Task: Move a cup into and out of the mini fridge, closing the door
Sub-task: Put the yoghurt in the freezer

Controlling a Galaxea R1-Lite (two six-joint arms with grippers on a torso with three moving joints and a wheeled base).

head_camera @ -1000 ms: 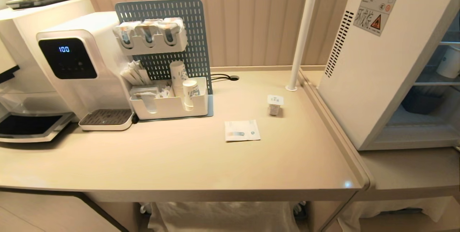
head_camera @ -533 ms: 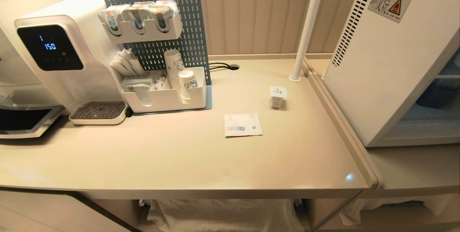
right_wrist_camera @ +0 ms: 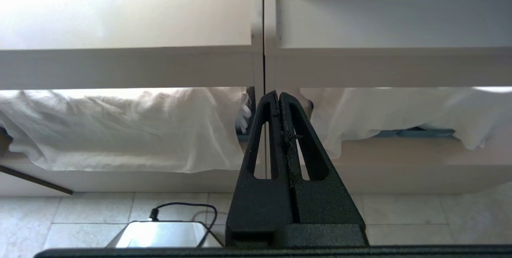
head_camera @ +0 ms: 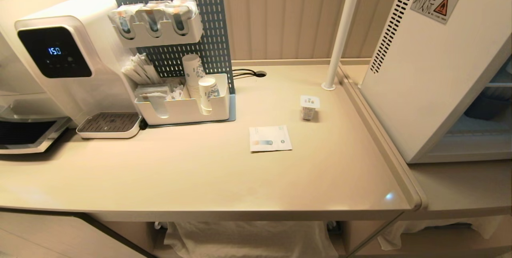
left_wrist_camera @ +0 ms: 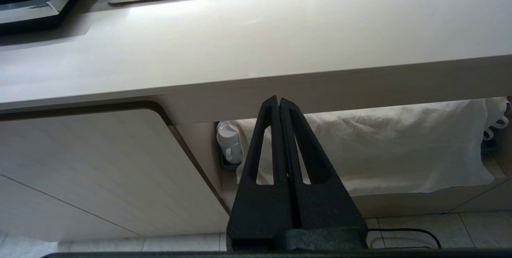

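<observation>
The cup (head_camera: 309,107), a small white tub with a flat lid, stands on the beige counter (head_camera: 200,178) towards its right, near the mini fridge (head_camera: 432,70). The fridge is a white box with vent slots and a warning sticker. Its front stands open at the far right, showing a shelf and a dark bin inside. The door is out of view. Neither arm shows in the head view. My left gripper (left_wrist_camera: 279,100) is shut and empty, low in front of the counter's front edge. My right gripper (right_wrist_camera: 278,94) is also shut and empty, below the seam between two counters.
A water dispenser (head_camera: 68,58) and a pegboard organiser (head_camera: 184,106) with tall paper cups stand at the back left. A flat paper sachet (head_camera: 270,139) lies mid-counter. A white pole (head_camera: 342,30) rises beside the fridge. White cloth hangs under the counters.
The head camera moved, so the scene shifted up and spread outward, then settled. The dispenser's display went from 100 to 150. The cup and both grippers stayed put.
</observation>
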